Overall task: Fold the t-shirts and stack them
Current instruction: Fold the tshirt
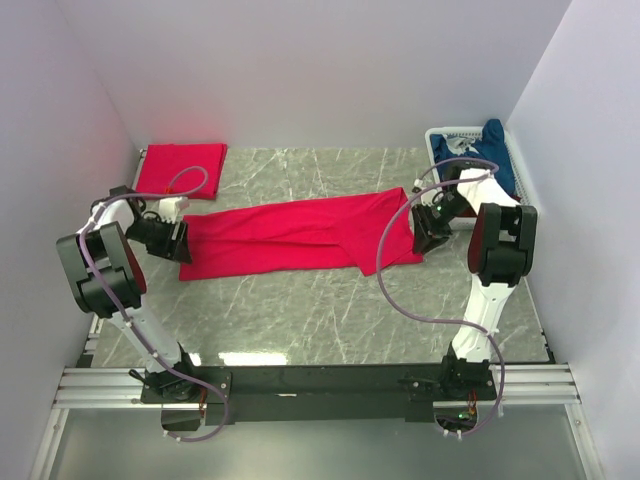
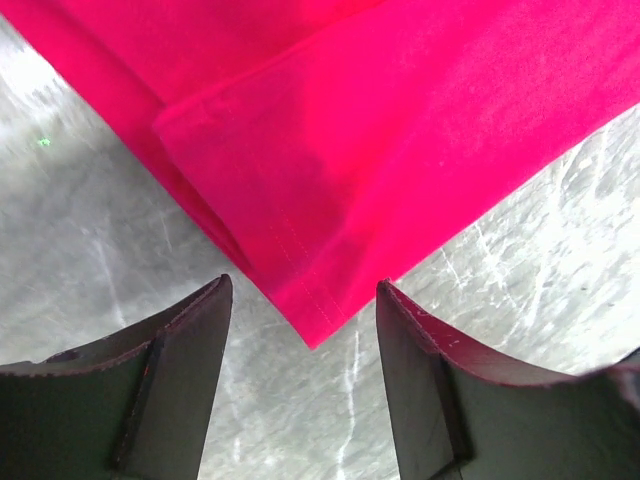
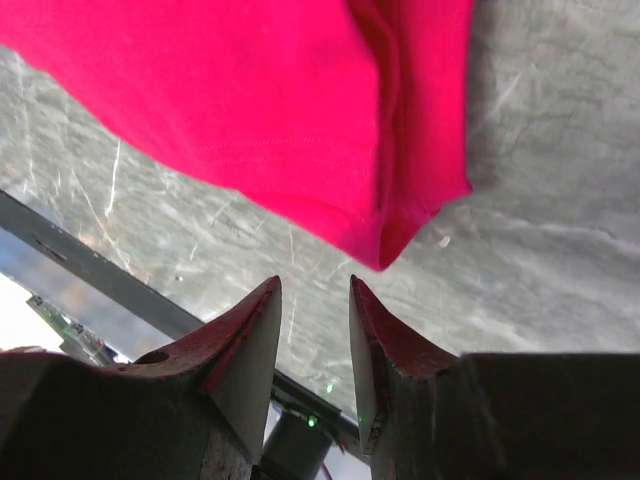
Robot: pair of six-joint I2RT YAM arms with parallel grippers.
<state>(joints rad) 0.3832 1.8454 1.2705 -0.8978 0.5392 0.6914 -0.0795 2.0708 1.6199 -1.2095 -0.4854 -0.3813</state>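
A bright red t-shirt [image 1: 300, 235] lies folded lengthwise into a long strip across the marble table. My left gripper [image 1: 180, 240] sits at the strip's left end, open, with a hemmed corner of the shirt [image 2: 310, 300] just beyond its empty fingertips. At the right end my right gripper [image 1: 425, 235] is only partly open, a folded corner of the shirt [image 3: 385, 245] lying just ahead of the fingers, apart from them. A folded red t-shirt [image 1: 180, 168] rests at the back left. A navy blue t-shirt [image 1: 492, 150] hangs over the basket.
A white basket [image 1: 440, 140] stands at the back right corner against the wall. White walls close in the table on three sides. The black base rail [image 1: 320, 382] runs along the near edge.
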